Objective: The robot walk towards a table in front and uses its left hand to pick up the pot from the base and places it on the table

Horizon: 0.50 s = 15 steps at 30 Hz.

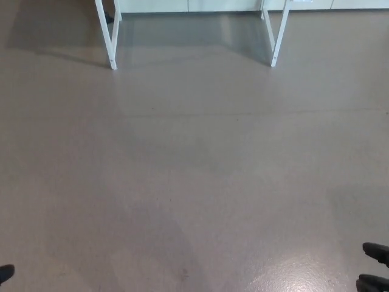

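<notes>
Head view: only dark slivers of the left hand (5,273) and right hand (375,252) show at the bottom edge, their grip impossible to tell. Far ahead of both, the white legs of the worktop (110,36) stand on the floor (194,170); its top, with any pot, is cut off.
</notes>
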{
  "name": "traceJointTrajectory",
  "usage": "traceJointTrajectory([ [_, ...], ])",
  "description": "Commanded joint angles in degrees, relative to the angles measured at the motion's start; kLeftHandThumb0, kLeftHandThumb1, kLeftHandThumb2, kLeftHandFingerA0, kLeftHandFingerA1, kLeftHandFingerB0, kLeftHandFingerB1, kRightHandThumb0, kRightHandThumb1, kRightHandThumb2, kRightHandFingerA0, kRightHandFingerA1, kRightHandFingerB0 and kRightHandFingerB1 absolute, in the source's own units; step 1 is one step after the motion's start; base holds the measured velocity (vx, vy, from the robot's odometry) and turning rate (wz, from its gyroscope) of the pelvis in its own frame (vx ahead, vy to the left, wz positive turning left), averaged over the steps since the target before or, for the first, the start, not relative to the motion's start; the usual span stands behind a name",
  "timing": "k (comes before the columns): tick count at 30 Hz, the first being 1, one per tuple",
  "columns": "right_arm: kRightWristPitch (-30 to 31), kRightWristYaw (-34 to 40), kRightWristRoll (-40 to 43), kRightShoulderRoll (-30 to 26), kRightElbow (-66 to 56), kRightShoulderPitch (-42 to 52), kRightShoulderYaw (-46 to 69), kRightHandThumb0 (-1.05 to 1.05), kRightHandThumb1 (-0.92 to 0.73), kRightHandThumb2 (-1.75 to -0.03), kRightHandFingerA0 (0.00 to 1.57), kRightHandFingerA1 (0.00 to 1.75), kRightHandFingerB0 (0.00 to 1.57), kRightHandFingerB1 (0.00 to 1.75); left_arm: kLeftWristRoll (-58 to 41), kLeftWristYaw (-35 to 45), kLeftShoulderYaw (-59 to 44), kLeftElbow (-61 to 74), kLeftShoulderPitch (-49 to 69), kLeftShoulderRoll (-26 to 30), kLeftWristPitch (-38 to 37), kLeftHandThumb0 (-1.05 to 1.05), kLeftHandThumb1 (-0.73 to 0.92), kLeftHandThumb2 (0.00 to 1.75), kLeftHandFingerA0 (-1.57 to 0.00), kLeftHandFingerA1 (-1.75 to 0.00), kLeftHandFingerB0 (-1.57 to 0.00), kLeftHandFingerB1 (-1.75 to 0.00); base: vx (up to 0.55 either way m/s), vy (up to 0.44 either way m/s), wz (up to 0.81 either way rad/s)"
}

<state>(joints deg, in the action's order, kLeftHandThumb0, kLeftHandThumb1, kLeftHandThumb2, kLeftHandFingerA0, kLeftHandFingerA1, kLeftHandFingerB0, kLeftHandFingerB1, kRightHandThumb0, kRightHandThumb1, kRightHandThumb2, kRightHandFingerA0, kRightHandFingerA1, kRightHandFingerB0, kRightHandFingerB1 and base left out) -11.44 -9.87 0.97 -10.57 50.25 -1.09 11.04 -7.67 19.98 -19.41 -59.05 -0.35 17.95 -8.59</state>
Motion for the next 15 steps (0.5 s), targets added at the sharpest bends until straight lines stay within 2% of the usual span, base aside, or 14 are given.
traceJointTrajectory([
  [1, -3.94, -1.93, 1.98, -0.07, 1.10, 4.49, 0.80, 0.00, -0.65, -0.58, 0.48, 0.51, 0.37, 0.44, -0.76, 2.17, 0.14, -0.51, 3.97, 0.59, -3.22, -0.01, 0.58, 0.56, -0.50, -0.42, -0.41, -0.36, 0.00, 0.000, 0.00],
  [9, -4.63, -1.32, 2.00, 0.32, 2.68, 7.43, 0.64, 0.00, -0.68, -0.59, 0.50, 0.52, 0.38, 0.43, -0.65, 4.02, 0.86, -1.67, 7.01, 0.67, -5.06, -0.06, 0.59, 0.57, -0.46, -0.43, -0.39, -0.36, 0.02, 0.004, 0.00],
  [15, -4.97, -0.52, 1.24, 0.04, 3.87, 6.62, 0.04, -0.02, -0.69, -0.58, 0.48, 0.49, 0.38, 0.42, -0.81, 4.58, 1.00, -2.91, 6.10, 1.09, -5.92, -0.03, 0.59, 0.56, -0.48, -0.43, -0.38, -0.36, -0.01, 0.082, 0.20],
])
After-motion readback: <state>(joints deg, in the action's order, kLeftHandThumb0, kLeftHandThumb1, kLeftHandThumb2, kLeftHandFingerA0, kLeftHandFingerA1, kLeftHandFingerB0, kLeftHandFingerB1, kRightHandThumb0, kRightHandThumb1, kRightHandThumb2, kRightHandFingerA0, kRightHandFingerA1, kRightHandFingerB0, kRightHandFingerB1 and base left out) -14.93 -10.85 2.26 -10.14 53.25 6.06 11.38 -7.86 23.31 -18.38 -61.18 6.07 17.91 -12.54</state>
